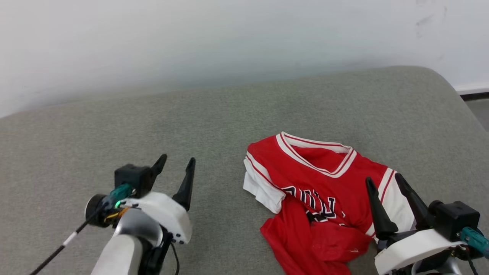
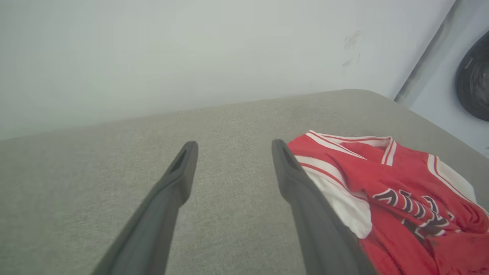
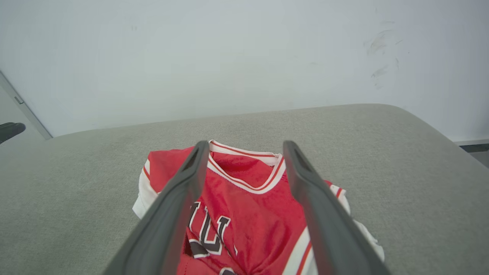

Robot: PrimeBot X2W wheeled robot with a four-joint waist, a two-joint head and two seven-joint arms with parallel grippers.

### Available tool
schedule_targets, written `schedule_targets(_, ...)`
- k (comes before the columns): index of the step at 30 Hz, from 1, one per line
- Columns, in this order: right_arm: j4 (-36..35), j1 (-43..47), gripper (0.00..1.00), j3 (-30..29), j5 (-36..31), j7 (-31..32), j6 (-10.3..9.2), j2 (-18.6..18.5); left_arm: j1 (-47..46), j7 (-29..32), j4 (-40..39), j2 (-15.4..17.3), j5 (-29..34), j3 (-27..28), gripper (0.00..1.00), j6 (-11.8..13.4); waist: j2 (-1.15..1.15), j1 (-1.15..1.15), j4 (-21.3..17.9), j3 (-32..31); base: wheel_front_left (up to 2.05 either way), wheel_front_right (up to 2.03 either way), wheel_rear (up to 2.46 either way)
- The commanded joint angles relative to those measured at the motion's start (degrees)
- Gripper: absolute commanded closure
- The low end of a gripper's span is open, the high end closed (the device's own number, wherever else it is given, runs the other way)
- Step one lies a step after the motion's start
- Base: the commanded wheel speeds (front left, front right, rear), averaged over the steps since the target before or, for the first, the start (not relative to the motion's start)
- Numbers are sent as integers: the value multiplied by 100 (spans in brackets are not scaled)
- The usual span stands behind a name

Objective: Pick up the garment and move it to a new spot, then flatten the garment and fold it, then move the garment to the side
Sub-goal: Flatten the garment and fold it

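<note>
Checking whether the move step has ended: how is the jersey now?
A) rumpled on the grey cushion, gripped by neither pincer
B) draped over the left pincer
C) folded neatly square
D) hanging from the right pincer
A: the garment lies rumpled on the grey cushion, with the right pincer and the left pincer both open.

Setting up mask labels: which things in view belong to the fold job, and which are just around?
Job: red jersey, left end effector, right end effector, both open.
Just around: grey cushion underneath, white wall, dark round object.
</note>
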Motion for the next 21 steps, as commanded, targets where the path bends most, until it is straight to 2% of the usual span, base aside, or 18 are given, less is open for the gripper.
schedule_targets(1, -83, 46, 0, 52, -34, 31, -2, 29, -271, 239, 111, -11, -36, -112, 0, -74, 0, 0, -147, 142, 0, 0, 0)
schedule_targets(10, -348, -198, 0, 131, -56, 5, -2, 69, -1555, 1660, 1050, -92, -219, -842, 0, -432, 0, 0, -458, 779, 0, 0, 0)
schedule_targets(21, -308, -485, 0, 204, 13, -174, -2, 80, -2432, 3005, 2061, 95, -422, -1786, 0, -543, 0, 0, -606, 1280, 0, 0, 0)
